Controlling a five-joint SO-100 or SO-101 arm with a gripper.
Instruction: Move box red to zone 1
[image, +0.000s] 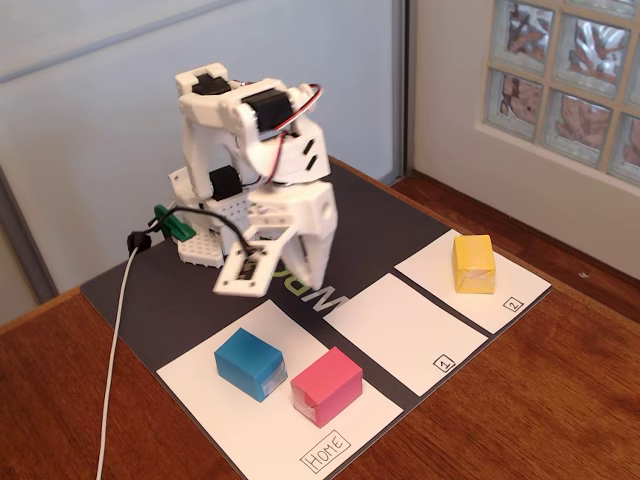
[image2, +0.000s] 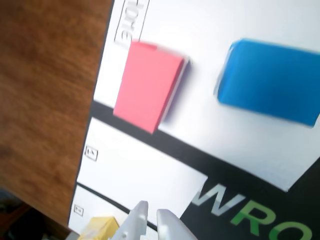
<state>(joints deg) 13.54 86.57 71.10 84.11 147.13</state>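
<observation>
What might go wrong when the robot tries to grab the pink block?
The blue block sits close beside the red box, so the fingers may bump it on the way down. Zone 1 is narrow, with the yellow block one sheet over, so a sloppy drop could overhang.

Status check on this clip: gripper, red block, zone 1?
Gripper empty, jaws near shut, hovering above the mat. Pinkish-red rectangular block untouched on the HOME sheet beside the blue block. White paper sheet marked 1 bare, path clear.
</observation>
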